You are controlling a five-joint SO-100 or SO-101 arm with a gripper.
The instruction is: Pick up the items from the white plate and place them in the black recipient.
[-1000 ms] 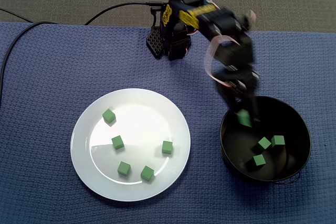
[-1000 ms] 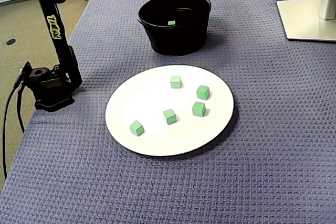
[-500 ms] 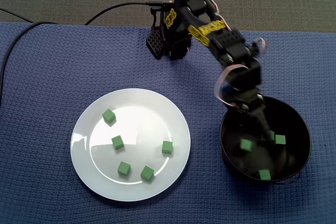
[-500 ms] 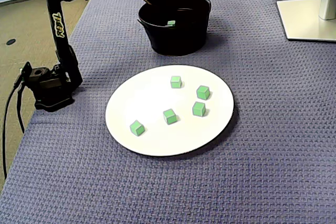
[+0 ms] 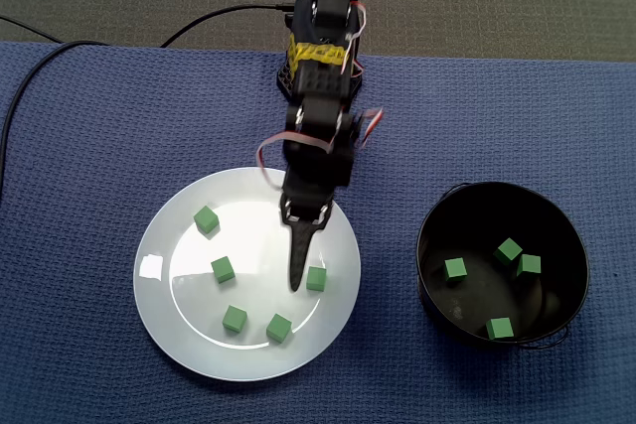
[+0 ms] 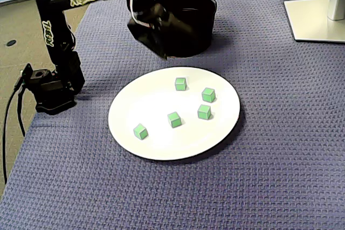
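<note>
In a fixed view from above, the black two-finger gripper (image 5: pixel 296 280) hangs over the round white plate (image 5: pixel 159 245). Its jaws look pressed together and empty, with the tip just beside one of five small green cubes (image 5: pixel 316 279), and four others lie in the round black bowl (image 5: pixel 437 300). In a fixed view from the side the gripper (image 6: pixel 166 52) is blurred near the plate's (image 6: pixel 140 92) far rim, so I judge a fresh pick is starting: it must open, straddle the nearest cube (image 6: pixel 180 83) and close.

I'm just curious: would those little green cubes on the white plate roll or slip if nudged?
Probably no rolling: each cube has flat faces and rests flat. Sliding seems likely, since the plate looks glossy. Being so small, they are likely light, though that can't be confirmed.
</note>
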